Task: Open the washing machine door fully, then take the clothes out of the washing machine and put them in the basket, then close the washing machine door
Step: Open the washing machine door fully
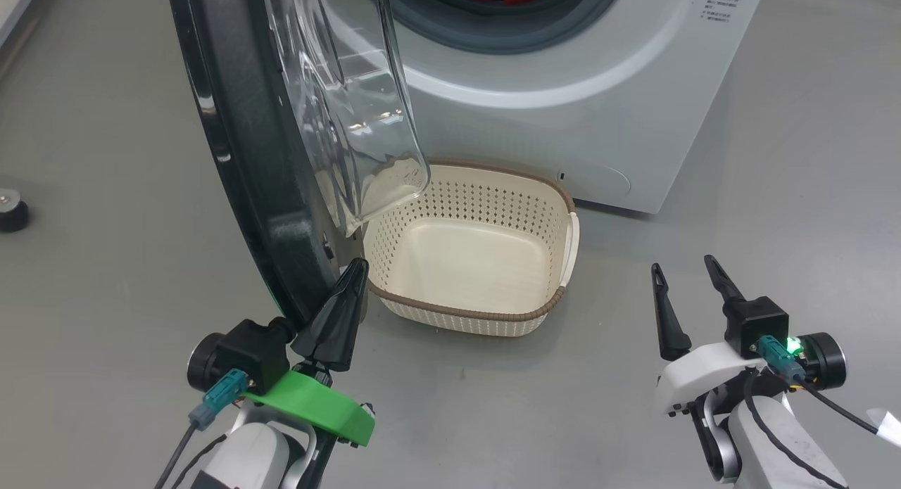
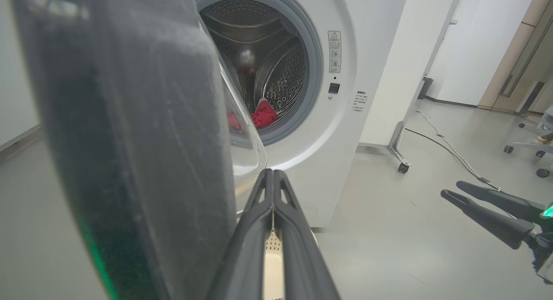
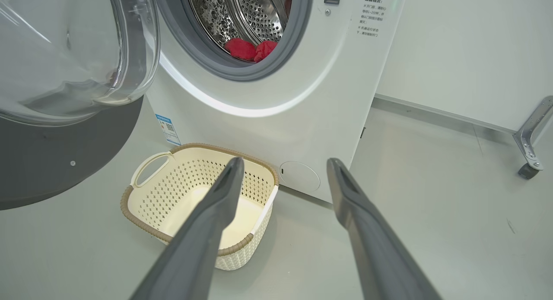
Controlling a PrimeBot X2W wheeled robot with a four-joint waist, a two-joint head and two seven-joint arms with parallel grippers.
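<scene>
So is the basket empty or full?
Empty. The basket has a bare cream floor, and the red clothes lie in the drum of the washing machine.

Door [image 1: 239,158] blocks left side; drum [image 3: 255,11] mouth clear.

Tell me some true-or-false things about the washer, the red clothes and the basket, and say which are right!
1. The basket is empty. True.
2. The red clothes lie in the basket. False: they are inside the washing machine.
3. The washing machine door is shut. False: it stands open.
4. The right gripper has its fingers apart. True.
5. The left gripper holds red clothes. False: its fingers are pressed together with nothing between them.
</scene>
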